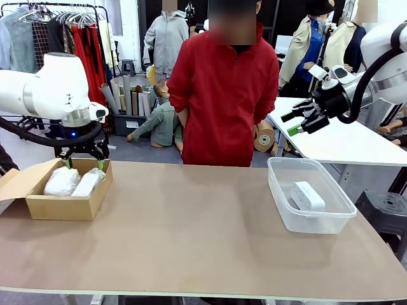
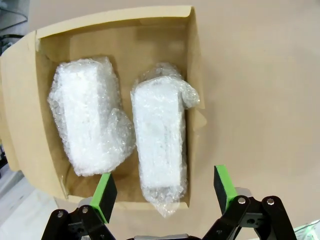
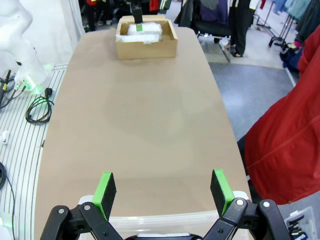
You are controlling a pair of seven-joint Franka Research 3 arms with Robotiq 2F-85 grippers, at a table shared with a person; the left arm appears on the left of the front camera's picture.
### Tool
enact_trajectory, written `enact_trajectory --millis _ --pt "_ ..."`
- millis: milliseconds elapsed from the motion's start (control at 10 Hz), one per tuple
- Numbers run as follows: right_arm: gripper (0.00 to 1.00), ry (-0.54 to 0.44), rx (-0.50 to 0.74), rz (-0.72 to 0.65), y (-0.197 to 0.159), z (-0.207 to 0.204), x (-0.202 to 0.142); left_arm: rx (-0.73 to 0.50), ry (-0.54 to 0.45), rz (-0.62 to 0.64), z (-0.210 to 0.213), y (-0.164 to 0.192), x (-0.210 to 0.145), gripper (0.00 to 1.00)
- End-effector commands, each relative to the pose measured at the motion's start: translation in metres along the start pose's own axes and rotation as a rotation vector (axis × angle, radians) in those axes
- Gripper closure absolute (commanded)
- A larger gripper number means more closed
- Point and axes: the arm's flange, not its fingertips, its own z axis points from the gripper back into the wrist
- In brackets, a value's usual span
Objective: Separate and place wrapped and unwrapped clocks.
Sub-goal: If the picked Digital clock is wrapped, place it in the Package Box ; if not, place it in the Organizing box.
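Front view: the left tool (image 1: 83,162) hangs with its jaws apart and empty just above a cardboard box (image 1: 38,204) at 9 o'clock on the worktop (image 1: 191,235). 2 wrapped clocks (image 2: 125,132) lie side by side inside it, touching. At 3 o'clock a clear plastic bin (image 1: 283,210) holds the unwrapped clock (image 1: 308,196). The right tool (image 1: 299,122) hovers above and beyond the bin, jaws apart, empty. A person in a red jacket (image 1: 222,95) stands at 12 o'clock. No writing is legible.
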Motion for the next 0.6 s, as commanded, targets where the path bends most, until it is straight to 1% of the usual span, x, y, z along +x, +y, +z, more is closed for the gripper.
enact_trajectory --millis 0,100,200,500 --pt "0.00 -0.003 -0.006 0.013 0.0007 0.0009 0.0018 -0.031 0.005 -0.020 0.0081 -0.0006 -0.0013 0.00" --pt "0.00 -0.003 -0.006 0.013 0.0007 0.0009 0.0018 -0.025 0.012 -0.001 0.0100 -0.0030 -0.0020 0.00" --pt "0.00 -0.003 -0.006 0.013 0.0007 0.0009 0.0018 -0.008 -0.001 -0.003 0.0052 -0.0017 -0.0005 0.00" --pt "0.00 -0.003 -0.006 0.013 0.0007 0.0009 0.0018 -0.008 -0.001 -0.003 0.0052 -0.0017 -0.0005 0.00"
